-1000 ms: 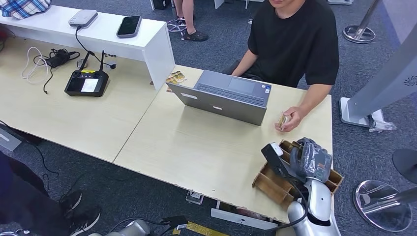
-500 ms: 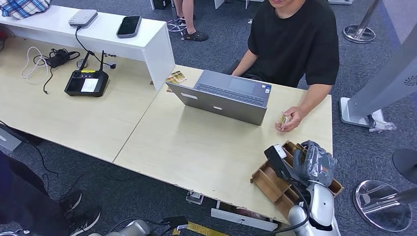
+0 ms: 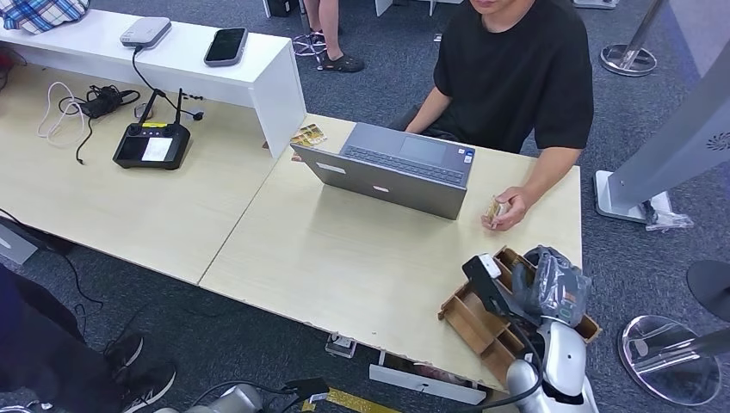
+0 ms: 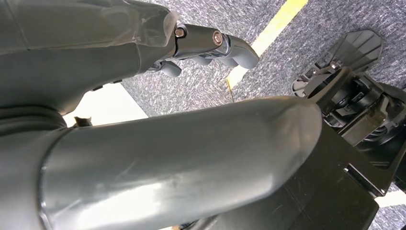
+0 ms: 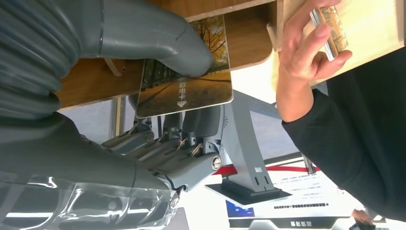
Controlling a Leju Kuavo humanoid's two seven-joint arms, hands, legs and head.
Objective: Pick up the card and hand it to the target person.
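light wood worktop (image 3: 344, 249) in front of me, white shelf (image 3: 185, 64) on it, grey-blue carpet floor (image 3: 379, 52), chrome stanchion bases (image 3: 670, 357)

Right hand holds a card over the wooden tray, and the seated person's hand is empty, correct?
Not quite. The right hand does hold a card at the tray, but the person's hand already holds cards, as the right wrist view shows.

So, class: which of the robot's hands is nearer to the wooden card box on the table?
The right. The right hand hovers directly over the wooden card box, pinching a card. The left hand hangs down over the carpet, away from it.
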